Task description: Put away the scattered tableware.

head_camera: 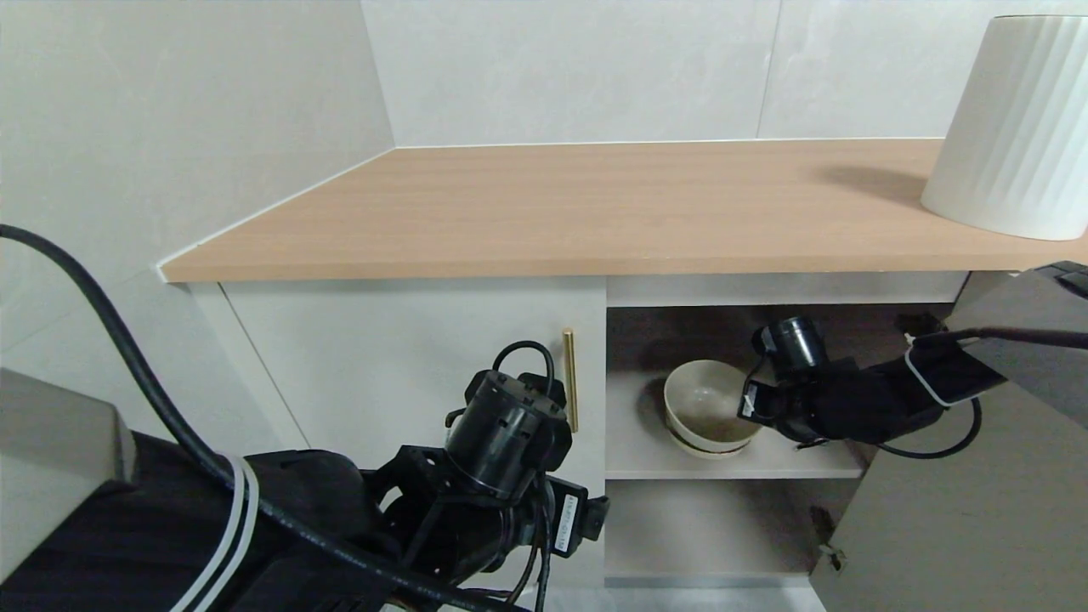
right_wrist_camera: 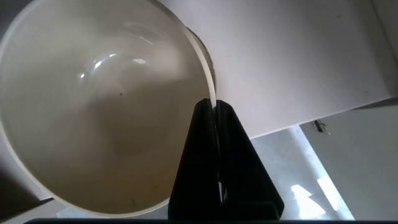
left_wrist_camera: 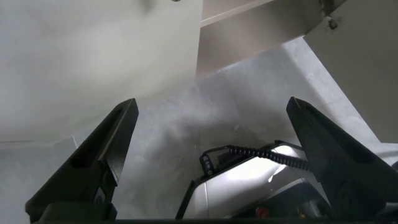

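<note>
The right gripper point(head_camera: 750, 406), clamped on the cream ceramic bowl point(head_camera: 704, 406), should level it onto the white shelf point(head_camera: 799, 464) before releasing.

A home kitchen: pale tiled walls point(head_camera: 552, 68) meet a wood-topped counter point(head_camera: 595, 204) over white cabinets point(head_camera: 382, 357) with a brass handle point(head_camera: 570, 378), and a bowl point(head_camera: 705, 408) rests on a shelf point(head_camera: 807, 466) inside.

Shelf point(head_camera: 646, 461) w/ bowl point(head_camera: 705, 408) (tilted); countertop point(head_camera: 595, 204) w/ white ribbed container point(head_camera: 1011, 127).
</note>
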